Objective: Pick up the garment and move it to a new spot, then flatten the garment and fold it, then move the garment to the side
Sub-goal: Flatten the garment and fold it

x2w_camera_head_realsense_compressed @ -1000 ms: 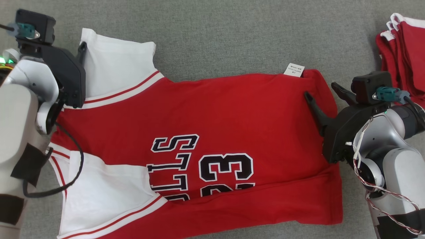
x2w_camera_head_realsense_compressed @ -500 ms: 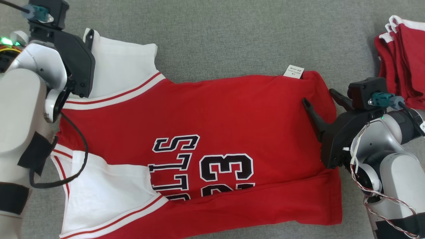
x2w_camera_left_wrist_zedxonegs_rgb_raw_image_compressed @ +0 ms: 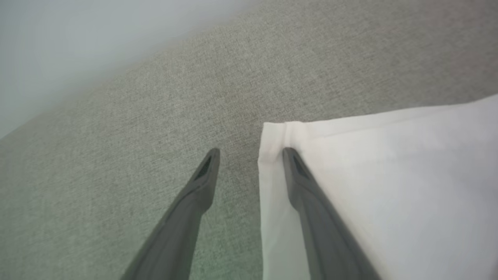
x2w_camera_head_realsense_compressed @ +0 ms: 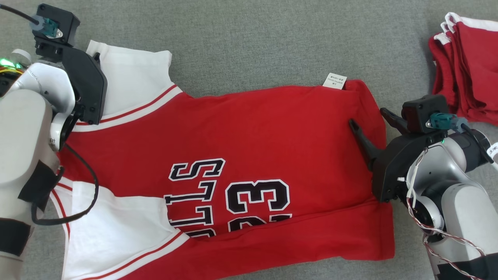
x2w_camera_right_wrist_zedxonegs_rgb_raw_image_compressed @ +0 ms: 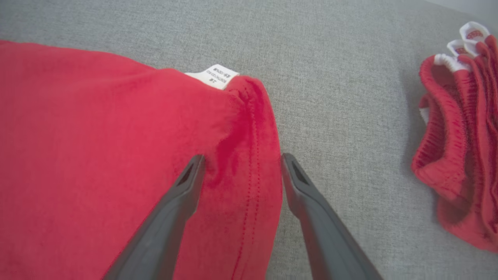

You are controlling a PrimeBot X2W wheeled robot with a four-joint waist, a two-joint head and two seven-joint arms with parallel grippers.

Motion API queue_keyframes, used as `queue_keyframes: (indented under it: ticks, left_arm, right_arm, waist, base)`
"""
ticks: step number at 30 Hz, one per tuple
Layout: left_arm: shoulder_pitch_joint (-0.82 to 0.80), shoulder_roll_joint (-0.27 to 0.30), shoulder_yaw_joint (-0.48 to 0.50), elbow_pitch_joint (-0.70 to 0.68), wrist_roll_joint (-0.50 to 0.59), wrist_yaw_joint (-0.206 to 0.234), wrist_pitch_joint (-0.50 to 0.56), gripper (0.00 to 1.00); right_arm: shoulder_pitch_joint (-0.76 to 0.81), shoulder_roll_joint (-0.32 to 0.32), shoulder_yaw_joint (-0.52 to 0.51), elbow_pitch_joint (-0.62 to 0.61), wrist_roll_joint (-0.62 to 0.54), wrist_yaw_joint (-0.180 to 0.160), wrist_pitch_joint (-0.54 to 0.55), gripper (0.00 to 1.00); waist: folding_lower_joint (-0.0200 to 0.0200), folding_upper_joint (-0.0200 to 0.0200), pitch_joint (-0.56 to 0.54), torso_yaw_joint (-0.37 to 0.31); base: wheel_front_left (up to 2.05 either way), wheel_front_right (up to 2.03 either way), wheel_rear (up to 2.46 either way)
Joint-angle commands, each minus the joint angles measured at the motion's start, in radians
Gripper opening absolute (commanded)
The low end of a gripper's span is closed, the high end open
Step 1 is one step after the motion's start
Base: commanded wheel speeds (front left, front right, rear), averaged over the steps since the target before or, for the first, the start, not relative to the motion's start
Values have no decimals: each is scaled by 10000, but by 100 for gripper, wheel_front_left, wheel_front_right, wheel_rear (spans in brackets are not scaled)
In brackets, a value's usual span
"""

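The garment (x2w_camera_head_realsense_compressed: pixel 253 136) is a red jersey with white sleeves and black lettering, spread on the grey surface. My left gripper (x2w_camera_left_wrist_zedxonegs_rgb_raw_image_compressed: pixel 251 149) is open at the far corner of the upper white sleeve (x2w_camera_left_wrist_zedxonegs_rgb_raw_image_compressed: pixel 389 175). One finger lies on the sleeve and the other on bare surface beside its edge. In the head view the left gripper (x2w_camera_head_realsense_compressed: pixel 95 58) is mostly hidden behind its own dark body. My right gripper (x2w_camera_head_realsense_compressed: pixel 367 116) is open and straddles the jersey's red hem edge (x2w_camera_right_wrist_zedxonegs_rgb_raw_image_compressed: pixel 249 182) just below the white tag (x2w_camera_right_wrist_zedxonegs_rgb_raw_image_compressed: pixel 212 76). Nothing is gripped.
A pile of folded red garments (x2w_camera_head_realsense_compressed: pixel 467 70) with white trim lies at the far right, also in the right wrist view as the pile (x2w_camera_right_wrist_zedxonegs_rgb_raw_image_compressed: pixel 459 136). Grey fabric surface (x2w_camera_head_realsense_compressed: pixel 272 39) stretches beyond the jersey.
The head camera has shifted a little, sliding the whole picture left. My left gripper has stayed near the white sleeve's far corner. The right gripper has stayed over the hem.
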Motion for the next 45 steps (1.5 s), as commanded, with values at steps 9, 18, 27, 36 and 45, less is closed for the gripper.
queue_keyframes:
  ticks: [9, 18, 27, 36, 45]
  left_arm:
    - [-109, 64, -132, 201, -238, -106, 490, 73]
    - [-45, 83, -93, 268, -612, -187, 664, 0]
    - [-240, 504, 234, -532, -1102, -327, 436, 0]
    - [-331, 663, 283, -1198, -1343, -347, 526, 0]
    - [-100, 730, 233, -1415, -1460, -262, 603, 0]
  right_arm:
    - [93, 79, 120, -117, -59, -23, 46, 100]
    - [68, 71, 124, -143, -15, -23, 81, 100]
    - [-421, 409, -951, -795, -837, -22, 1225, 100]
    - [-979, 581, -1092, -1108, -1403, -23, 1514, 100]
    - [-1666, 621, -640, -272, -1196, -23, 1929, 47]
  waist:
    - [0, -1, 140, -199]
    - [0, -1, 326, -185]
    - [0, -1, 586, 144]
    - [0, -1, 656, 215]
    - [0, -1, 613, 192]
  base:
    - [0, 0, 0]
    - [0, 0, 0]
    - [0, 0, 0]
    - [0, 0, 0]
    - [0, 0, 0]
